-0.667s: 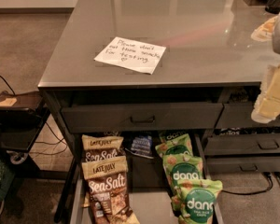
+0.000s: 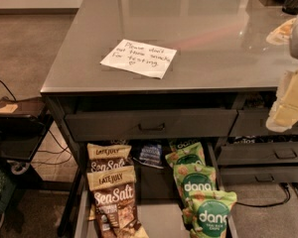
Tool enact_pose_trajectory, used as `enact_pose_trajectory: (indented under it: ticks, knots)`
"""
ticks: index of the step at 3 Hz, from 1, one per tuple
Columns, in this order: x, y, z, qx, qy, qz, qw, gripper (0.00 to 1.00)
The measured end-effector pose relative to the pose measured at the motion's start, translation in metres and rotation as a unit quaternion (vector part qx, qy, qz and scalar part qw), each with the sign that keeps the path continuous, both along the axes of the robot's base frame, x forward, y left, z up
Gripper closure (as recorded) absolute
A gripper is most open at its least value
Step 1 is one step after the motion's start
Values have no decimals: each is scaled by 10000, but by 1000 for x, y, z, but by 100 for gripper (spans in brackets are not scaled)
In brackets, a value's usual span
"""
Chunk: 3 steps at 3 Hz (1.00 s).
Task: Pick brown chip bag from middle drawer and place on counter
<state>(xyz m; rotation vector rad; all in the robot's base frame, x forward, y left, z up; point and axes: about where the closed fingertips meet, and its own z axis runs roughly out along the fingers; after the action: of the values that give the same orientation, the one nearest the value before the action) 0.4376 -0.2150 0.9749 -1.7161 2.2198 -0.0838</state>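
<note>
Two brown bags lie overlapping in the left row of the open drawer [image 2: 159, 221], below the counter's [image 2: 213, 29] front edge: front bag [image 2: 115, 202], rear bag [image 2: 107, 158]; green bags [image 2: 194, 182] fill the right row; note [image 2: 139, 58] near the counter's front-left; gripper [image 2: 288, 103] by the front-right corner, away from the bags; jaw state can't be told.

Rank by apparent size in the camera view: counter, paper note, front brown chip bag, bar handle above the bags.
1. counter
2. front brown chip bag, though nearer the camera and cropped
3. paper note
4. bar handle
The gripper sits at the right edge, beside the counter.
</note>
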Motion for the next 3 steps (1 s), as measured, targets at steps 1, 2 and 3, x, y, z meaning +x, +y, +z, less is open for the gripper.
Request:
enact_pose_trajectory:
  ticks: [1,2,3]
  knots:
    - [-9,12,-22,387,-15,47,9992,0]
    - [-14,35,-60,955,31,50,9954,0]
    - [-14,64,-101,1448,128,56,9894,0]
